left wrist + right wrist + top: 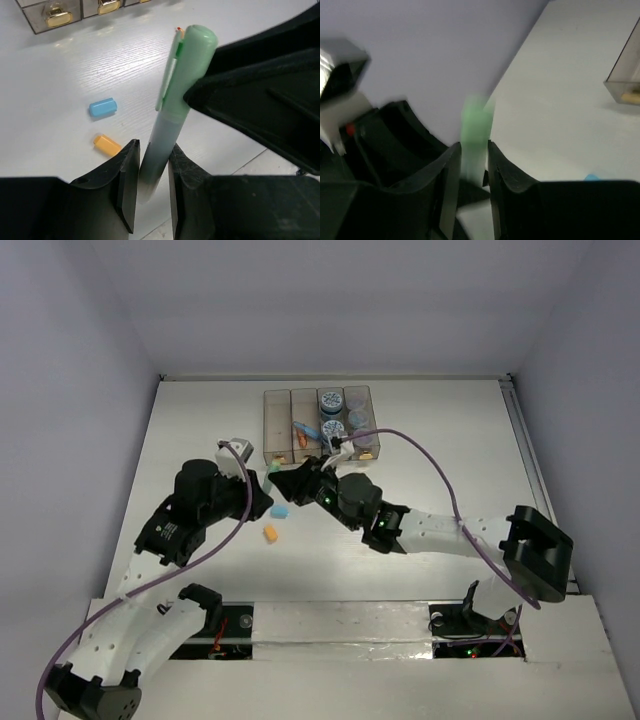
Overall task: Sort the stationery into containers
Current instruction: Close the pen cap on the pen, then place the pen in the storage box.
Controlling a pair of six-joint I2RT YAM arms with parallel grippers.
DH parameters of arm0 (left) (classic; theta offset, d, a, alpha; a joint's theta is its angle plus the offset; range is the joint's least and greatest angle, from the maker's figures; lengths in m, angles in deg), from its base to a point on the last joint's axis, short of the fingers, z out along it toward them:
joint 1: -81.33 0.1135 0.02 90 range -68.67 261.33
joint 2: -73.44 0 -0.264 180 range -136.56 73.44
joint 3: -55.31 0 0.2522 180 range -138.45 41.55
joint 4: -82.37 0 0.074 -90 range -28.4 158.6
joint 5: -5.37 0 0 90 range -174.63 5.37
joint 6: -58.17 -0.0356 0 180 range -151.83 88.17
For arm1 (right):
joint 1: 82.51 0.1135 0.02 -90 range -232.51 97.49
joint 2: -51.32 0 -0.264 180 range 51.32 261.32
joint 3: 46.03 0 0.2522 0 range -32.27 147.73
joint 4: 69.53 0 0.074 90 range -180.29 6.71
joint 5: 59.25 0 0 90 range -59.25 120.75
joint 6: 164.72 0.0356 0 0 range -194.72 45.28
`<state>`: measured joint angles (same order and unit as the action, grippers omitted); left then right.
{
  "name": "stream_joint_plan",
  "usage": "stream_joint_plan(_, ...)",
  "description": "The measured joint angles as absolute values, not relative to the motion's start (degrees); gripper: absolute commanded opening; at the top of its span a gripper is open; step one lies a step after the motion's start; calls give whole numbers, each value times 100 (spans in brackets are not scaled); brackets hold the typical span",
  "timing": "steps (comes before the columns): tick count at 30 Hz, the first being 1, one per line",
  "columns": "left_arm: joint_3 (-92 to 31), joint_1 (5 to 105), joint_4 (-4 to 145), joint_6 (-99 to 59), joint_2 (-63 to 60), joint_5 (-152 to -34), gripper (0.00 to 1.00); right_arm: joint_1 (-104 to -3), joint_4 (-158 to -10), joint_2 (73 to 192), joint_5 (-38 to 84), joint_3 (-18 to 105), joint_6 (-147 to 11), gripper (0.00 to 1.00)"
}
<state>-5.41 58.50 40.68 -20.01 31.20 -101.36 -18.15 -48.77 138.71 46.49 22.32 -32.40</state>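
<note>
Just off the near ends of the containers (266,426), left of the middle of the surface (450,440), a green marker (175,100) hangs in the air between the two arms. The right fingers (449,180) are clamped on it: the right wrist view shows the green barrel (badly blurred there) squeezed between them, and the left wrist view shows their black bulk closed over the capped end. The left fingers (127,175) flank the paler lower barrel closely on both sides, but I cannot tell whether they are pressing on it or standing just clear. The marker leans a little, cap end up and toward the left wrist camera. Below it on the surface, toward the near edge, lie a blue eraser (102,107) and an orange eraser (107,145), near each other but apart, the orange one nearer the near edge. The containers sit in a row close to the far edge, about midway along it. The two right-hand compartments hold round blue-topped jars (330,400). The second compartment from the left holds an orange marker (300,440) at its near end, with a blue stick (306,428) lying slantwise beside it.
</note>
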Motion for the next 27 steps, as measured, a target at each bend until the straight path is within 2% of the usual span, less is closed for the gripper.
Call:
stream_joint_plan(3,-598,6125,4604,-1842,3041,-9789,0,-1662,-5150,14000,4182,2258,-3235,0)
stream_joint_plan(8,-1048,6418,5941,-1649,2986,-9159,0,-805,-5974,14520,3213,2134,-3222,0)
stream_joint_plan(19,-1094,6418,6409,-1586,3122,-9039,0,-1065,-6527,13862,3600,1893,-3358,1)
stream_joint_plan(21,-1081,6418,6422,-1584,3163,-9052,0,-1183,-6543,13705,3633,1830,-3395,13)
stream_joint_plan(22,-1057,6418,6442,-1584,3190,-9065,0,-1260,-6577,13598,3631,1773,-3419,28)
stream_joint_plan(24,-1000,6418,6455,-1584,3257,-9127,0,-1467,-6634,13373,3607,1659,-3495,50)
stream_joint_plan(25,-967,6418,6459,-1584,3290,-9159,0,-1620,-6665,13216,3561,1585,-3537,67)
stream_joint_plan(27,-884,6418,6475,-1579,3362,-9251,0,-1970,-6693,12870,3476,1452,-3624,79)
